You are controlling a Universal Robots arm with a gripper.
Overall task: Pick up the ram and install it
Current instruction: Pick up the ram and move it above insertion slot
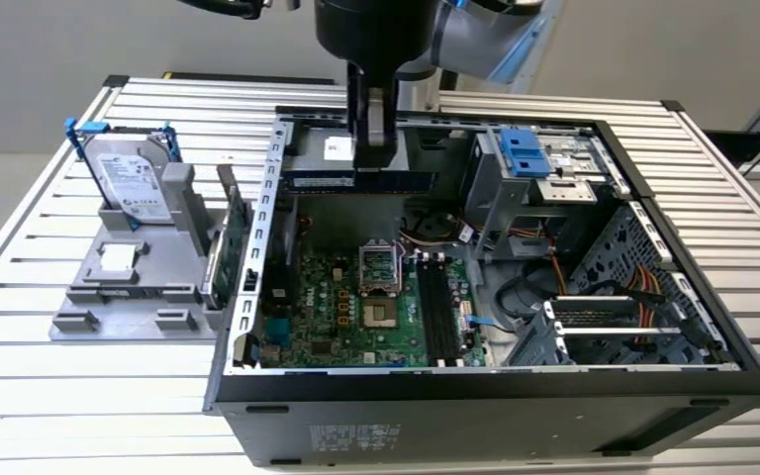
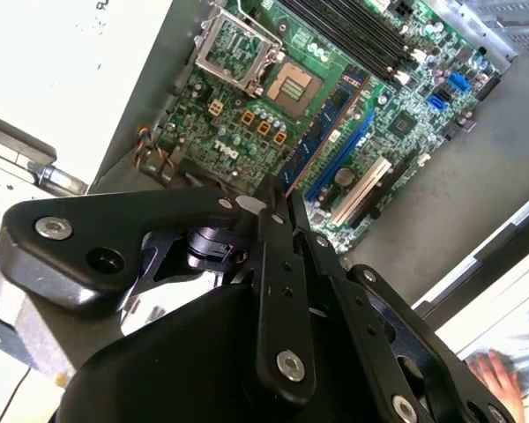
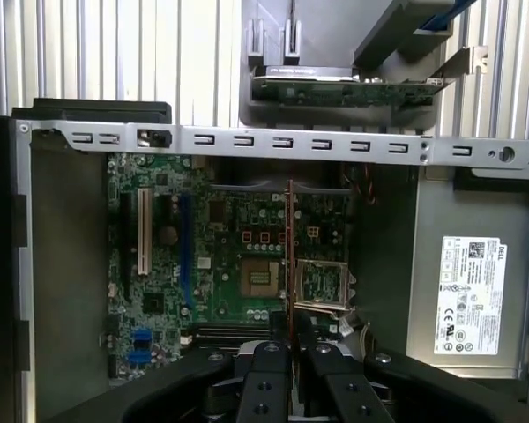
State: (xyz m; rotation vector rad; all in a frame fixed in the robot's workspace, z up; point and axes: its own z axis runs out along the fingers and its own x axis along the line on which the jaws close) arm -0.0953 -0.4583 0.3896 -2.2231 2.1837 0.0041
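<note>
A: Where's your ram [image 1: 324, 181]?
B: Upper centre of the exterior view, clamped in your gripper [image 1: 373, 163] over the open computer case [image 1: 486, 411]. The case sits on the ribbed metal bench [image 1: 63, 396], with plain grey beyond.

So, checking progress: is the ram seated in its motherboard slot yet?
No, the ram hangs clamped in the gripper, well above the motherboard.
</note>
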